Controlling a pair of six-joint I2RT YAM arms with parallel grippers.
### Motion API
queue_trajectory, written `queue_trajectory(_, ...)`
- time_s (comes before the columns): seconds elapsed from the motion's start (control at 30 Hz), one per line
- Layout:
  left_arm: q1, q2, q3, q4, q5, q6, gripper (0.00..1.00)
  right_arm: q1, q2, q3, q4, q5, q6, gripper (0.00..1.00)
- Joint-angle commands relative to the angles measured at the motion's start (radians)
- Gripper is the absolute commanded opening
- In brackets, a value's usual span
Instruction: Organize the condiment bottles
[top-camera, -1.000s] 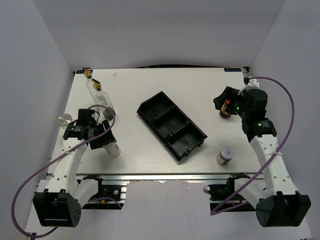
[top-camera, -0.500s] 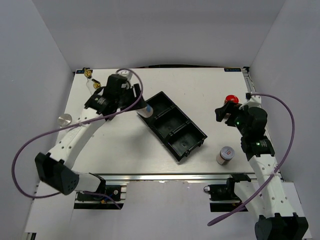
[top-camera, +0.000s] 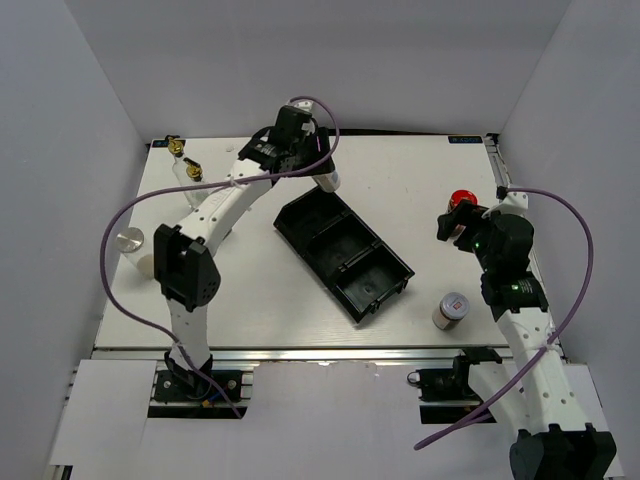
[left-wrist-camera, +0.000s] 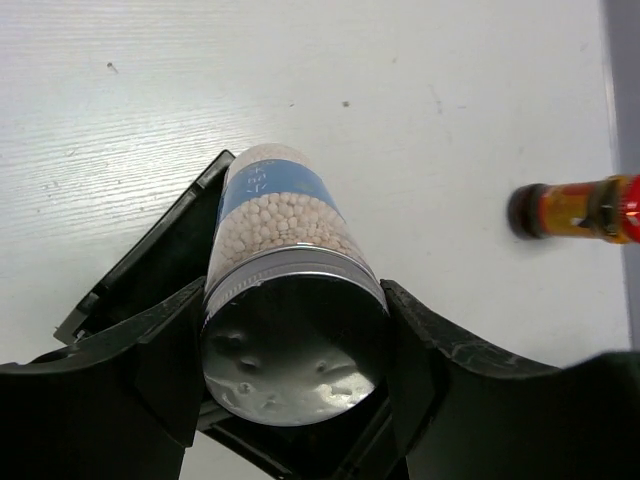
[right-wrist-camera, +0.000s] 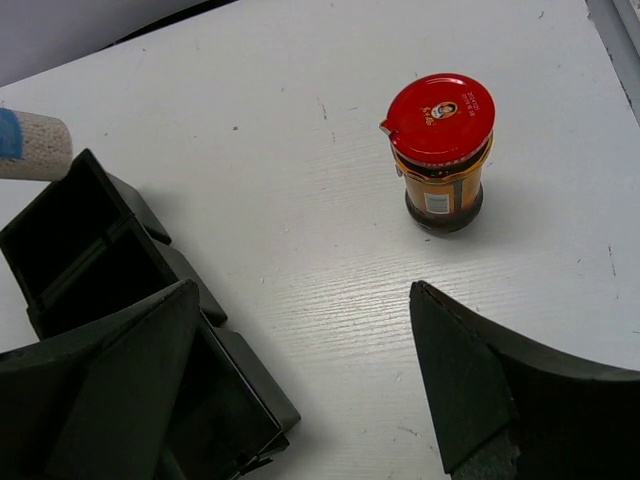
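Now: shaker held over the far end of the tray

We see the left gripper clamped on the shaker, one finger on each side near its silver cap. The shaker hangs tilted over the tray's far end; we cannot tell if it touches the rim. The right gripper has its fingers wide apart and holds nothing. It hovers near the red-capped jar, which stands upright, right of the tray.
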Motion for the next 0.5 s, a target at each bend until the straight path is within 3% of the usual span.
queue_trajectory(0.0, 0.002, 0.016, 0.103, -0.054, -0.025, 0.032, 0.17, -0.002, 0.013, -0.001, 0.036, 0.024, -0.001, 0.89)
queue_trajectory(0.3, 0.002, -0.054, -0.048, -0.002, -0.062, 0.01, 0.18, -0.002, 0.025, -0.004, 0.039, 0.046, 0.002, 0.89)
queue_trajectory(0.47, 0.002, -0.013, -0.018, -0.034, -0.065, 0.019, 0.2, -0.002, 0.048, 0.002, 0.033, 0.047, 0.004, 0.89)
